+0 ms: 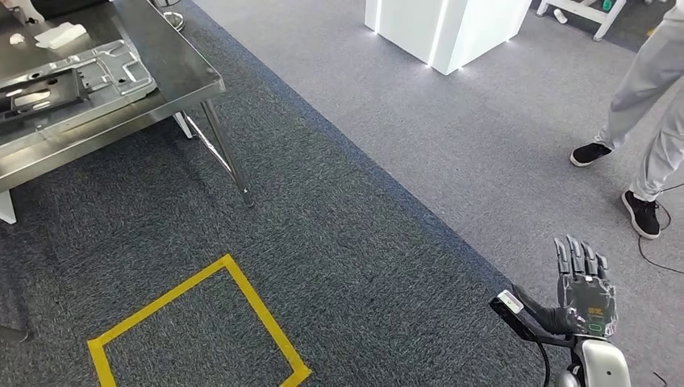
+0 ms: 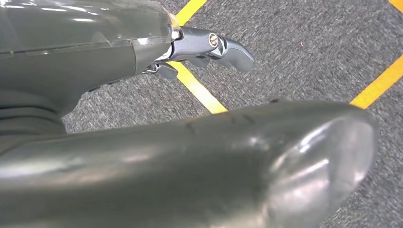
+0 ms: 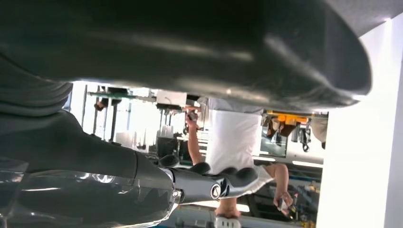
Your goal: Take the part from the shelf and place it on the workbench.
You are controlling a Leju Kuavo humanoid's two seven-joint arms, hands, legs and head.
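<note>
Two robot hands, both holding nothing. Shows, from the head view, a steel workbench (image 1: 173, 76) standing on dark grey carpet (image 1: 347, 242). Carries a flat grey metal part (image 1: 105, 72), lying on the top of the workbench well in from its near corner, partly under a dark block. Has a small white crumpled thing (image 1: 60, 34) farther back on the workbench, apart from the part. Marks out a yellow tape square (image 1: 258, 310) on the floor in front of the workbench, nearer the robot. Raises the right hand (image 1: 582, 290) far to the right of the workbench, well apart from it, fingers straight and spread, nothing between them. Includes a person's legs (image 1: 645, 89) in light trousers and dark shoes beyond that hand, and a white pillar (image 1: 452, 28) farther back from the workbench. Looks, in the left wrist view, past the left hand (image 2: 95, 57) down at carpet and yellow tape, with thick thumb and darker fingers (image 2: 223, 46) apart and nothing gripped. Cannot tell how far this hand is from the workbench.
</note>
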